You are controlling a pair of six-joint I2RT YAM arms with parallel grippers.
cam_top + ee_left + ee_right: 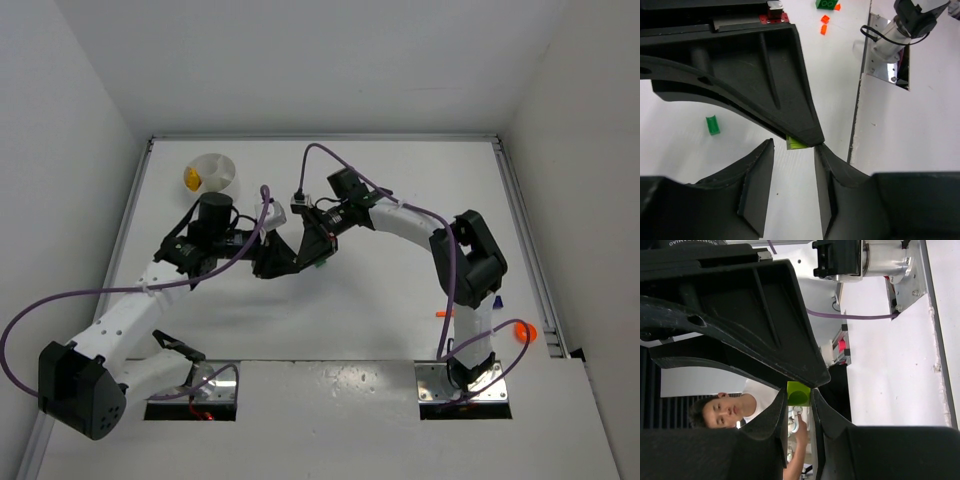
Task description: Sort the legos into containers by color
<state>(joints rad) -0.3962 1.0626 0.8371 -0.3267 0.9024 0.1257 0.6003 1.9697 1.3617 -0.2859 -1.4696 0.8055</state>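
Two grippers are crowding the middle of the top view. The left gripper (278,262) is reaching in from the lower left and the right gripper (308,250) is angling down from the upper right. Their tips are near each other, and you cannot tell from there whether they are touching.

In the right wrist view the jaws are sitting narrow, pinching a lime-green lego (799,392) at the very tips. Its hollow underside is facing the camera, and no long axis is showing.

In the left wrist view the jaws are standing wider and gripping nothing. That lego (796,144) is showing at the far end of their gap, slightly closer to the finger (832,180) on the right of the frame. You are steering by that offset, and the left jaws are probably needing a small shift toward frame right before closing.

The dish (228,168) is waiting at the upper left of the top view, well apart from both tips, with a yellow lego (191,179) showing at its left edge. The left arm is looking like the nearer carrier.
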